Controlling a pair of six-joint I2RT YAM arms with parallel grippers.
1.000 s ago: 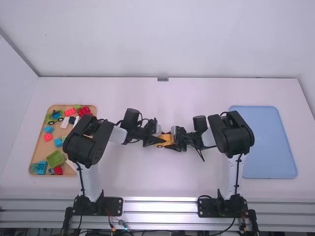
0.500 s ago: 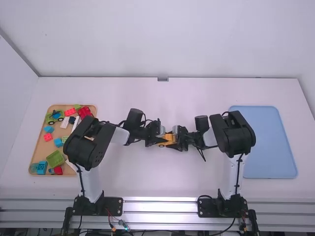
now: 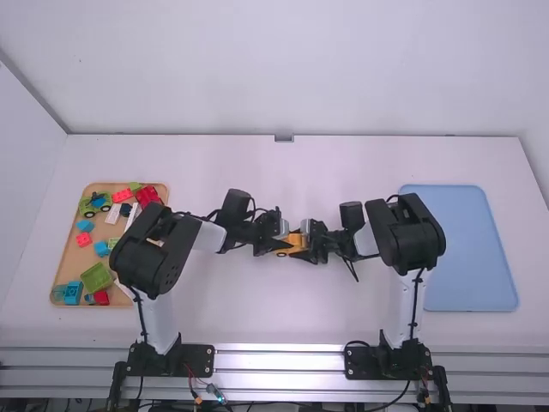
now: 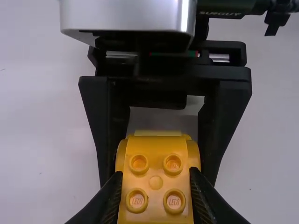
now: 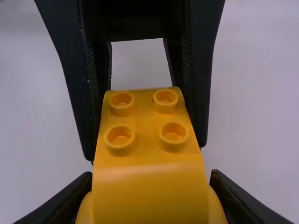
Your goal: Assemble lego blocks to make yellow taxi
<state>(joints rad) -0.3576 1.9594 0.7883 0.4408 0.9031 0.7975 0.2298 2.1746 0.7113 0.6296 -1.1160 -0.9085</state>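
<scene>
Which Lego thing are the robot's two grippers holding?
The yellow one, between the left gripper and the right gripper. Others, like the big green block, are over on the wooden tray.

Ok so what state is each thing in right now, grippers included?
Yellow build, held at both ends, studs bare
Left gripper, shut on it
Right gripper, shut on it
Tray, holding assorted blocks
Green toy car, assembled, on tray
Blue mat, lying flat

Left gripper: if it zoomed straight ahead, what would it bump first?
The left gripper holds the yellow car, so beyond that it would probably bump the right gripper, facing it; the gap is unclear.
</scene>
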